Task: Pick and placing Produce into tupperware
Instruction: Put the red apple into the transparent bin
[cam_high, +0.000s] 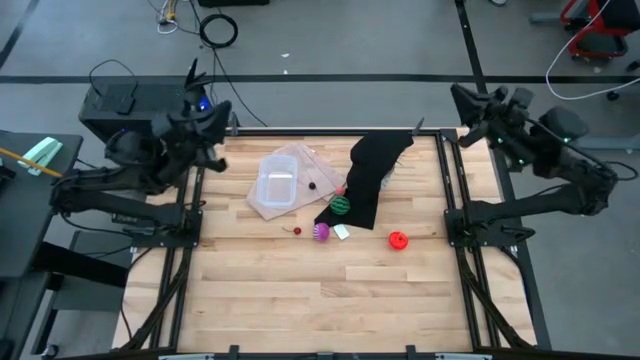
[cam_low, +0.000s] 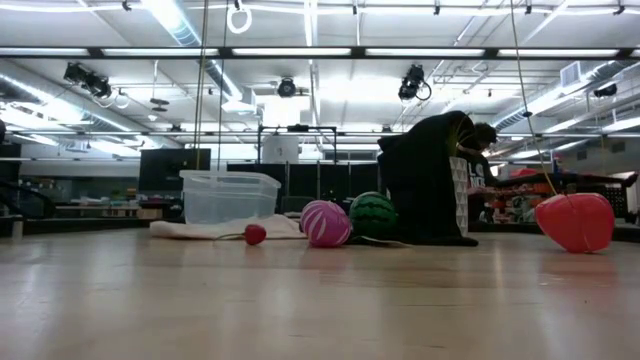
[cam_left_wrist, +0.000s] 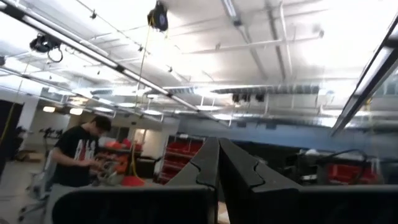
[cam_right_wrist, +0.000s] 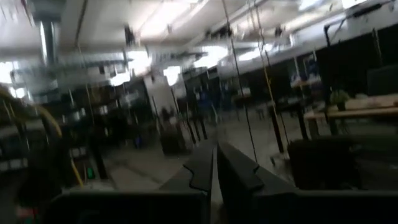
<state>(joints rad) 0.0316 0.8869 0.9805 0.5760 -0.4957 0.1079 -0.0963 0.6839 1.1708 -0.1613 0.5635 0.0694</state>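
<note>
While both arms are moving high above the far corners of the table, you have not started any pick, so the step in hand is the first reach. The left gripper (cam_high: 200, 135) is above the far left edge, and its wrist view shows the two fingers (cam_left_wrist: 205, 163) pressed together, holding nothing. The right gripper (cam_high: 470, 120) is above the far right edge, and its fingers (cam_right_wrist: 202, 165) are also closed and empty.

The tupperware (cam_high: 276, 185) stands left of centre on a flat pale cloth (cam_high: 300, 165), with its long axis running from near to far and its mouth upward. It looks empty. The produce lies to its right: a green striped piece (cam_high: 341, 205) touching the black cloth (cam_high: 372, 175), a magenta piece (cam_high: 321, 232) nearer to you, a tiny dark red piece (cam_high: 296, 231) beside it, and a red ball (cam_high: 398, 240) well apart on the right.

For the next move, I think you must open one claw and lower it over one piece.
</note>
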